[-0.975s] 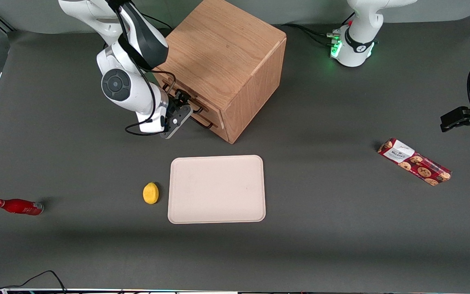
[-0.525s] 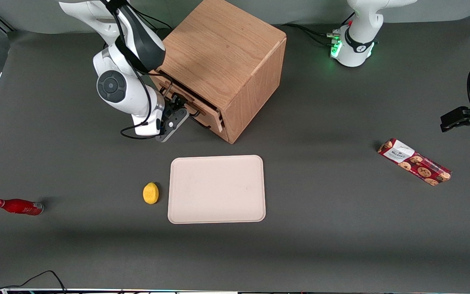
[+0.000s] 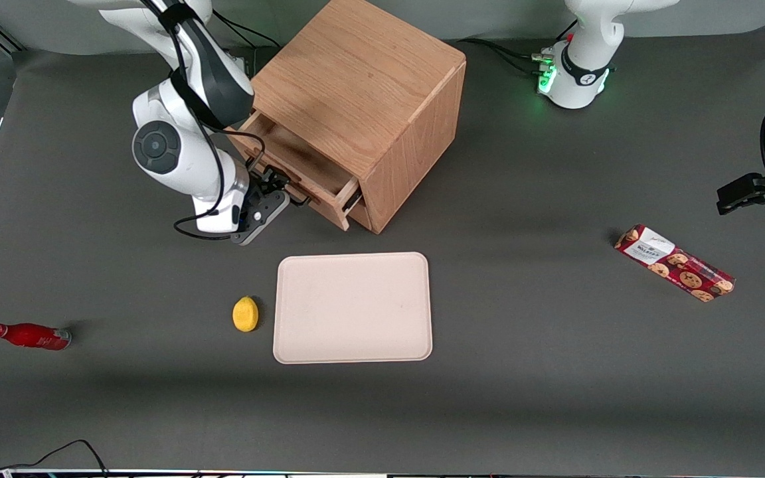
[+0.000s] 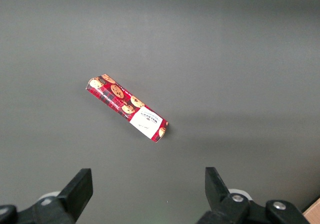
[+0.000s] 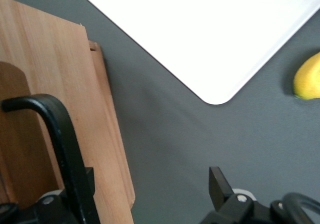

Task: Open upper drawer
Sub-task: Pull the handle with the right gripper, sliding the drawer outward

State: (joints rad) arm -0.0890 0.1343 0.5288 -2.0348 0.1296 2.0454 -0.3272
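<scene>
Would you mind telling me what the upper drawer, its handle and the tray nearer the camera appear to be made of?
The upper drawer, partly pulled out, looks like oak-toned wood with visible grain and a matte finish. Its handle is a thin black bar, probably painted metal, though plastic is possible. The gripper is at that handle. The tray is a plain, pale cream, matte sheet with rounded corners, likely plastic or moulded fibre.

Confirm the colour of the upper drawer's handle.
Black, on the upper drawer; the handle shows best in the right wrist view, at the gripper.

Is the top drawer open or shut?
Open. The upper drawer sticks out of the cabinet, its wooden box showing. The gripper is at its black handle.
</scene>
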